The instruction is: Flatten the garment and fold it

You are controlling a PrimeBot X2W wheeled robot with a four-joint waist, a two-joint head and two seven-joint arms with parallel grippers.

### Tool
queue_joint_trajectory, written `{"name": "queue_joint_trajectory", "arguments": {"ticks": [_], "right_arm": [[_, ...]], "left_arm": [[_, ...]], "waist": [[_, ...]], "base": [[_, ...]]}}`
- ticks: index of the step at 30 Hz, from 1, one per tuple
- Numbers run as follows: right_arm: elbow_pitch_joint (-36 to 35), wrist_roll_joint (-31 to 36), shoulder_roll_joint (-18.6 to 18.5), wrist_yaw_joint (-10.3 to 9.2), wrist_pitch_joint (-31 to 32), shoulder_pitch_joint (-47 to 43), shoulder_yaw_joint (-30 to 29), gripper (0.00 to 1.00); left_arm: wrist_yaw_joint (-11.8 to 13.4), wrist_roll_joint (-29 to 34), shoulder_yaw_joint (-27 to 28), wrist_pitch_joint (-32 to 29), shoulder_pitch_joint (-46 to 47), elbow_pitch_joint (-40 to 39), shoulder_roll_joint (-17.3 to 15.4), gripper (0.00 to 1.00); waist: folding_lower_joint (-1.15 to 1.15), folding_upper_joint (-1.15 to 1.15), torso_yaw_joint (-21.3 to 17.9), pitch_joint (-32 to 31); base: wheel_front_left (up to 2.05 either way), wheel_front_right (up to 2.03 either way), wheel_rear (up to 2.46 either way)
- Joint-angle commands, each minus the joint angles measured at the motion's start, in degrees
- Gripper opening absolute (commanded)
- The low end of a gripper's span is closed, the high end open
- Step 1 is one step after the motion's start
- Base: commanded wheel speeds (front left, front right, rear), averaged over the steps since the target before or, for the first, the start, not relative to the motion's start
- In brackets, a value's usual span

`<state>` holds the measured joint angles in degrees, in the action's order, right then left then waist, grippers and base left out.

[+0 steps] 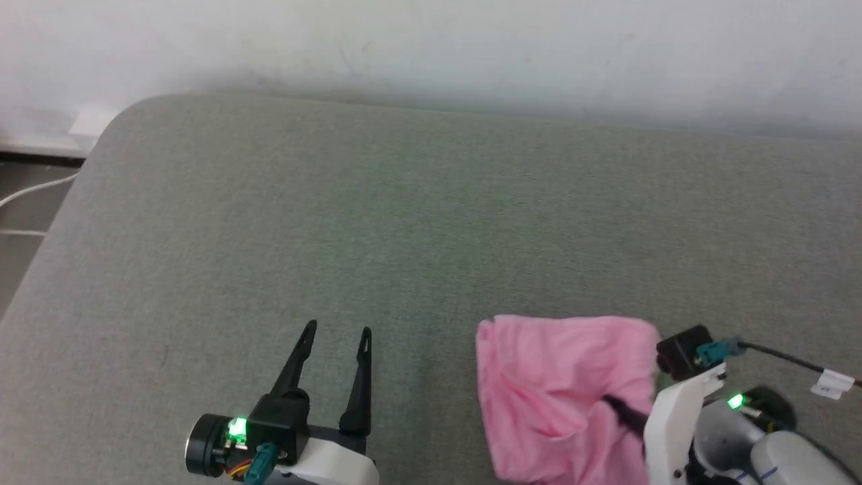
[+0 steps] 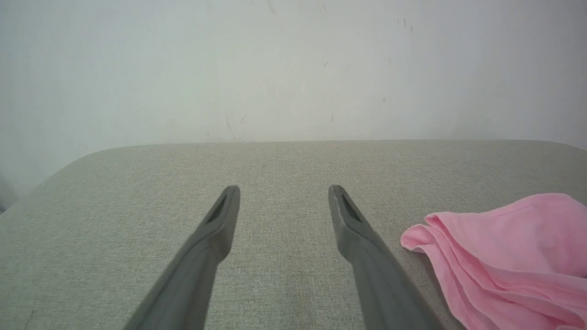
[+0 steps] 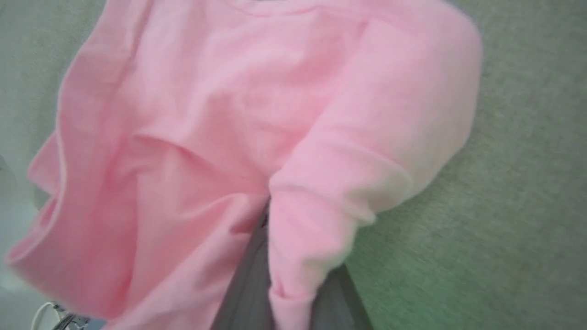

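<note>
The garment (image 1: 559, 384) is lying at the lower right of the head view, a thin, soft, plain pink cloth bunched into a rumpled, roughly four-sided heap. Its top edge is running fairly straight across the frame, with a rounded corner at the upper right. Its longer side seems to be running top to bottom, though the bottom edge of the picture is cutting it off. Soft creases are fanning out from the lower right of the heap, where the right gripper (image 1: 606, 399) is reaching in. In the right wrist view, the two smooth dark grey fingers (image 3: 247, 284) are closing together on a rolled fold of the cloth, with a hemmed edge curving along the left of the frame.

The cushion (image 1: 404, 222) under everything is showing a fine, matte, grey-green weave and a rounded corner at the upper left. A pale, lightly scuffed wall (image 1: 431, 47) is standing behind it.

The left gripper (image 1: 338, 329) is hovering at the lower left of the head view, well apart from the garment. Its long, tapering dark fingers are standing wide apart with nothing between them.
</note>
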<state>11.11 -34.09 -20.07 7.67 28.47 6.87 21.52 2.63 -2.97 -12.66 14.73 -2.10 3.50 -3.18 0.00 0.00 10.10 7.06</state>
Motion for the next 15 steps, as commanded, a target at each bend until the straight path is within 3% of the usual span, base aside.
{"name": "queue_joint_trajectory", "arguments": {"ticks": [1, 8, 15], "right_arm": [[-0.1, 2.0, -2.2, -0.19, -0.4, 1.6, 0.2, 0.0], [-6.8, 9.6, -13.1, -0.19, 2.8, 8.7, 6.7, 0.0], [-9.9, 10.7, -26.9, -0.19, 3.2, 17.1, 13.3, 0.0]], "left_arm": [[0.0, 0.3, -0.2, 0.3, 0.8, -0.1, 0.2, 1.0], [-0.2, 0.2, -2.4, 0.3, 2.0, -0.8, 0.3, 1.0], [-0.3, 0.5, -6.9, 0.3, 7.0, 0.0, 0.3, 1.0]], "waist": [[0.0, 0.0, -2.4, -1.0], [0.0, 0.0, -11.7, 0.2], [0.0, 0.0, -20.2, 6.2]], "base": [[0.0, 0.0, 0.0], [0.0, 0.0, 0.0], [0.0, 0.0, 0.0]]}}
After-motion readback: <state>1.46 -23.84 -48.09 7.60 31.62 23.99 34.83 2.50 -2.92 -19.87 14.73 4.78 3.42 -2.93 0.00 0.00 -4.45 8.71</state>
